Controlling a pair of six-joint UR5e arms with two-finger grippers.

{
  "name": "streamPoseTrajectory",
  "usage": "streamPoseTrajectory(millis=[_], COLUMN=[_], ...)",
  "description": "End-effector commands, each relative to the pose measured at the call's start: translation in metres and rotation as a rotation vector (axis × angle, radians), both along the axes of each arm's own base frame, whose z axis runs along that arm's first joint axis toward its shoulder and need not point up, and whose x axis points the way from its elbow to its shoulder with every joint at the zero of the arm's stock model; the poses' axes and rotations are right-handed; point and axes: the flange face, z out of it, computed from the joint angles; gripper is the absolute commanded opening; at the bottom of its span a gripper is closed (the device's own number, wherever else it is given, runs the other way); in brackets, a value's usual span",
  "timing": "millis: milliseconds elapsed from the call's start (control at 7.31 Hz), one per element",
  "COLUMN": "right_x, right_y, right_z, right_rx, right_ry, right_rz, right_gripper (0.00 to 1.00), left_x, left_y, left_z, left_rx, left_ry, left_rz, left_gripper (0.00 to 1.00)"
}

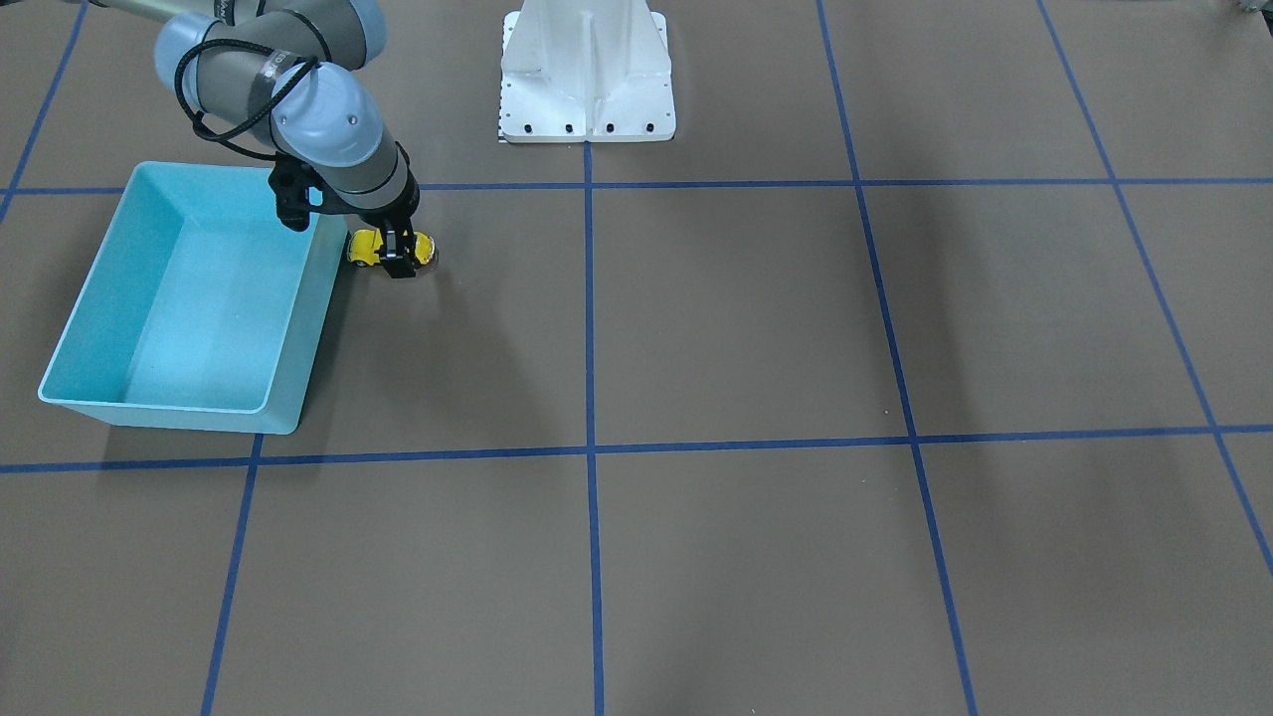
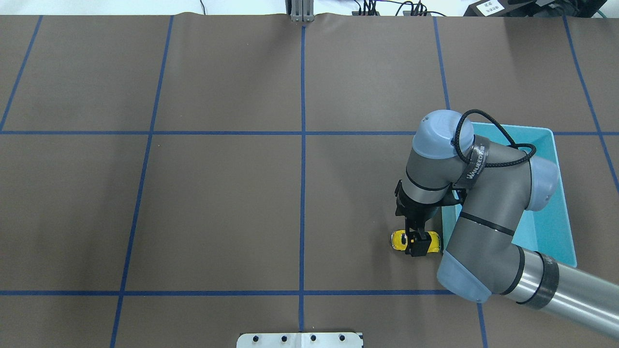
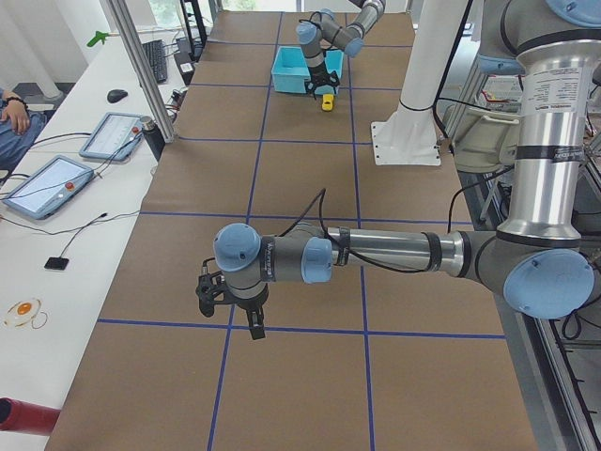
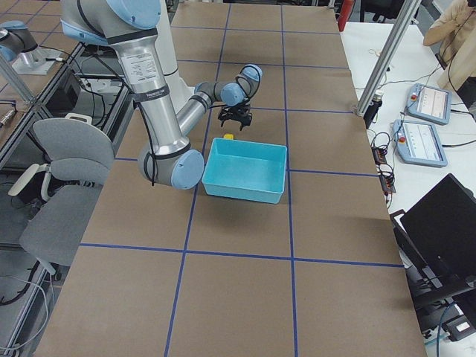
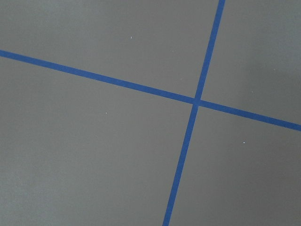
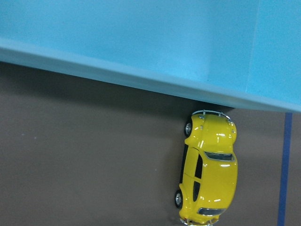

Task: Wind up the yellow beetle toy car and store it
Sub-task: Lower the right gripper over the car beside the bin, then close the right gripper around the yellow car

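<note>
Right end effector [image 2: 419, 245] over yellow beetle toy car [image 2: 399, 240], beside bin [image 2: 563, 217]

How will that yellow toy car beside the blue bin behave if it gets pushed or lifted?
The toy car sits on its wheels, so a lengthwise push will likely roll it. Its glossy, rounded body may slip in a loose grip. It looks small and hard, so it is probably light and stiff.

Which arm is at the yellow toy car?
The right arm: its tool is at the glossy yellow beetle toy car beside the light blue bin; the left tool hangs far off.
</note>
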Motion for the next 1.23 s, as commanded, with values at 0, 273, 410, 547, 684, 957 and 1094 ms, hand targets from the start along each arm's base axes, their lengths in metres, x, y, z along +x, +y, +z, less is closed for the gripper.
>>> streamPoseTrajectory(millis=[0, 273, 410, 547, 684, 957, 1094], right_x=[0.003, 0.027, 0.023, 0.018, 0.015, 0.009, 0.008], right_y=[0.014, 0.028, 0.032, 0.034, 0.035, 0.032, 0.033], right_z=[0.013, 0.046, 0.048, 0.051, 0.047, 0.038, 0.036], right_rx=[0.003, 0.019, 0.028, 0.043, 0.048, 0.101, 0.105], right_ry=[0.031, 0.056, 0.048, 0.063, 0.059, 0.064, 0.062], right_rz=[0.015, 0.016, 0.01, 0.016, 0.016, 0.033, 0.035], right_gripper=[1.0, 1.0, 1.0, 1.0, 1.0, 1.0, 1.0], left_x=[0.0, 0.0, 0.0, 0.0, 0.0, 0.0, 0.0], left_y=[0.001, 0.001, 0.003, 0.004, 0.004, 0.007, 0.007], left_z=[-0.001, -0.002, -0.006, -0.003, -0.003, -0.002, -0.002], left_rx=[0.002, 0.004, 0.01, 0.004, 0.005, 0.003, 0.002], left_ry=[0.002, 0.002, 0.001, 0.002, 0.002, 0.002, 0.002], left_rz=[0.001, 0.0, 0.0, 0.0, 0.001, 0.001, 0.0], left_gripper=[1.0, 1.0, 1.0, 1.0, 1.0, 1.0, 1.0])
